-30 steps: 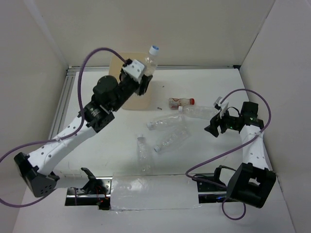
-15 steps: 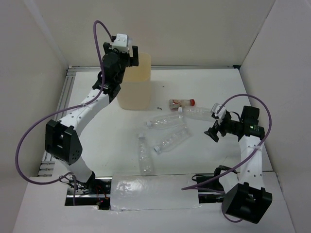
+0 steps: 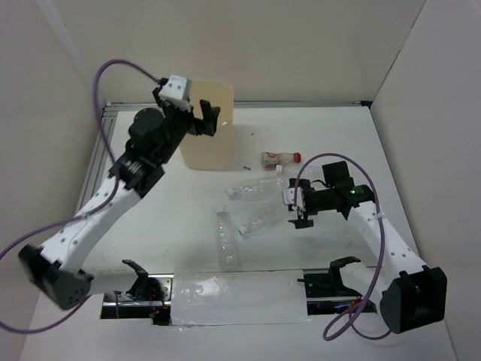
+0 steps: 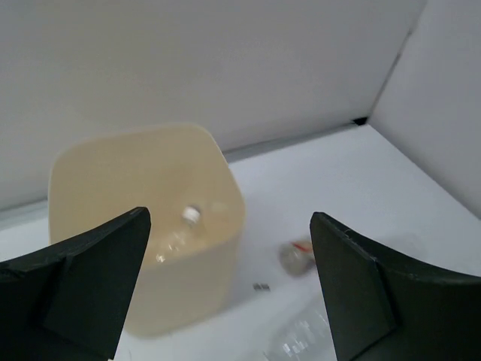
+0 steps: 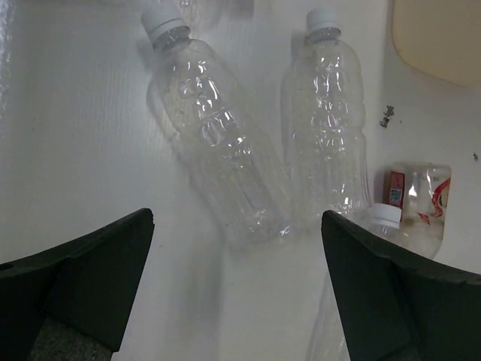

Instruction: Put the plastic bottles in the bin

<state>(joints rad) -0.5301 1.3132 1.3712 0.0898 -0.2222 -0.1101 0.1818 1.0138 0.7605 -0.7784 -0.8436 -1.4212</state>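
The cream bin (image 3: pixel 218 143) stands at the back left of the table. My left gripper (image 3: pixel 201 120) hangs open just above its rim with nothing between the fingers. In the left wrist view a clear white-capped bottle (image 4: pixel 180 233) lies inside the bin (image 4: pixel 90 188). Four clear bottles (image 3: pixel 252 189) (image 3: pixel 264 216) (image 3: pixel 228 242) lie on the table, and a red-capped one (image 3: pixel 280 158) lies near the bin. My right gripper (image 3: pixel 298 207) hovers open over the bottle group. Its wrist view shows two clear bottles (image 5: pixel 218 143) (image 5: pixel 325 128) ahead of the open gripper (image 5: pixel 237 218), which touches neither.
A small dark speck (image 3: pixel 246 165) lies right of the bin. A metal rail (image 3: pixel 101 158) runs along the left edge. White walls close off the back and both sides. A shiny taped strip (image 3: pixel 225 289) lies between the arm bases.
The left gripper opened above the bin and the bottle it carried now lies inside. The right arm swung left over the bottles on the table, its jaws spreading wider.
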